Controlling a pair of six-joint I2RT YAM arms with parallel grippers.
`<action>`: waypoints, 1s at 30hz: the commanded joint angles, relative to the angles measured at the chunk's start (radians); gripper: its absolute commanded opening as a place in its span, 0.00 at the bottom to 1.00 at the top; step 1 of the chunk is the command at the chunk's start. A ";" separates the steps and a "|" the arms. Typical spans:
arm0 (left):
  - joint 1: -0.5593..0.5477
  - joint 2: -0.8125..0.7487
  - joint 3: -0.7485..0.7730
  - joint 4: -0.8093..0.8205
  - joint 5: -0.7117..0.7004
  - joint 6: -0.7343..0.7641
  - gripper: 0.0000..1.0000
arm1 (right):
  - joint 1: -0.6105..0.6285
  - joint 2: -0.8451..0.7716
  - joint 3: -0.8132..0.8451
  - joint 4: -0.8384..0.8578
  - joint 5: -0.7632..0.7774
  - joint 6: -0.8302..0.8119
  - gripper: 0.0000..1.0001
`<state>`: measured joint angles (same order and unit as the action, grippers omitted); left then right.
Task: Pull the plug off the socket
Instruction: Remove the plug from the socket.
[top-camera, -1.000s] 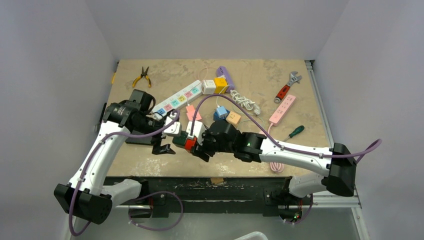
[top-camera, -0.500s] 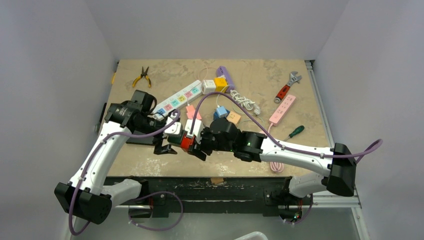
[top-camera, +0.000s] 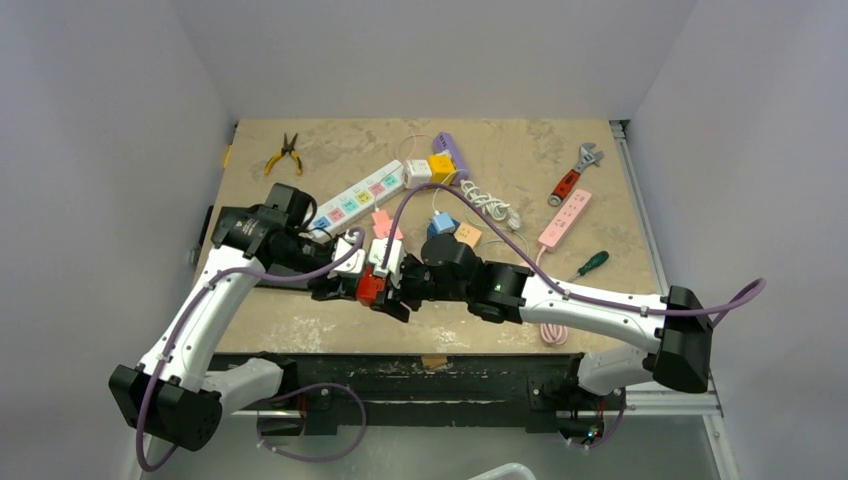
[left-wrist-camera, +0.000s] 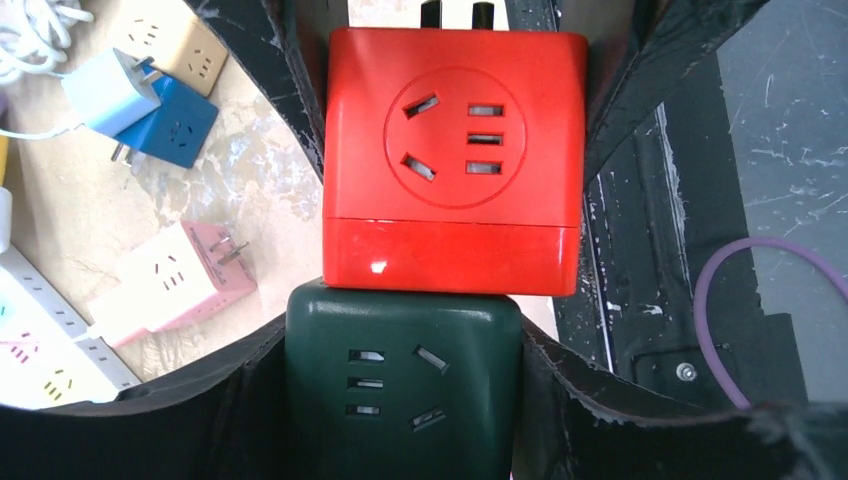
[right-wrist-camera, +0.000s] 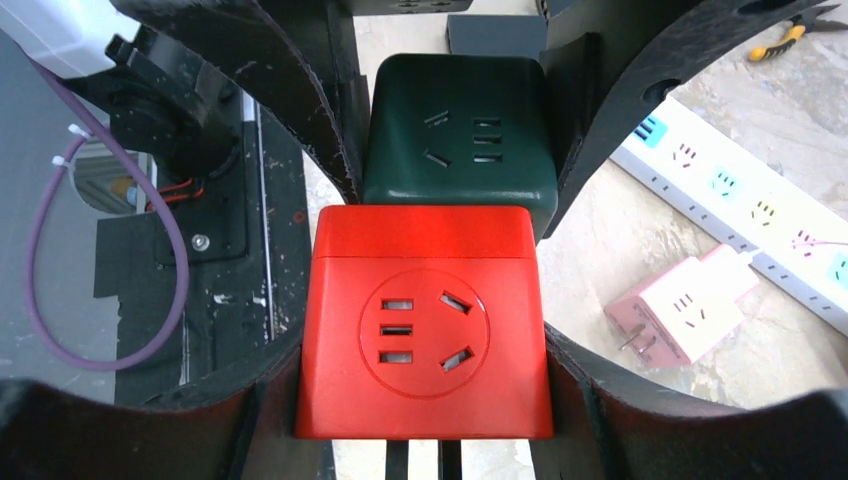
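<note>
A red cube socket (right-wrist-camera: 425, 340) and a dark green cube plug (left-wrist-camera: 405, 385) are joined face to face, held well above the table's front edge (top-camera: 368, 288). My right gripper (right-wrist-camera: 425, 380) is shut on the red cube's sides, and the cube's two prongs point back toward the wrist. My left gripper (left-wrist-camera: 405, 350) faces it from the left, its fingers (left-wrist-camera: 250, 400) pressed against both sides of the green cube. In the top view the two grippers meet nose to nose, the left gripper (top-camera: 335, 288) and the right gripper (top-camera: 388, 290).
Behind the grippers lie a pink cube adapter (top-camera: 385, 222), a white power strip (top-camera: 355, 197), a blue cube (top-camera: 438, 228) and a tan cube (top-camera: 467, 236). A pink strip (top-camera: 565, 218), a screwdriver (top-camera: 590, 263), a wrench (top-camera: 575, 172) and pliers (top-camera: 285, 153) lie farther off.
My left gripper has closed from wide open onto the green cube's sides. The right gripper has shifted slightly left with the red cube.
</note>
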<state>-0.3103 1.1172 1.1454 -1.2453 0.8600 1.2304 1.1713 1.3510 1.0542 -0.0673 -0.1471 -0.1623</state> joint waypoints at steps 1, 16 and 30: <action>-0.014 -0.021 0.019 0.051 -0.010 0.011 0.16 | 0.005 -0.030 0.036 0.088 -0.045 0.000 0.00; 0.077 0.014 -0.041 0.155 -0.226 -0.036 0.00 | -0.015 -0.215 -0.118 -0.004 0.066 0.031 0.00; -0.035 0.082 -0.106 0.329 -0.447 -0.160 0.00 | -0.298 -0.244 -0.207 -0.103 0.225 0.354 0.00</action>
<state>-0.2321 1.2114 1.0714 -1.0435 0.5190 1.2121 1.0622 1.0508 0.8520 -0.1745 -0.0078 -0.0364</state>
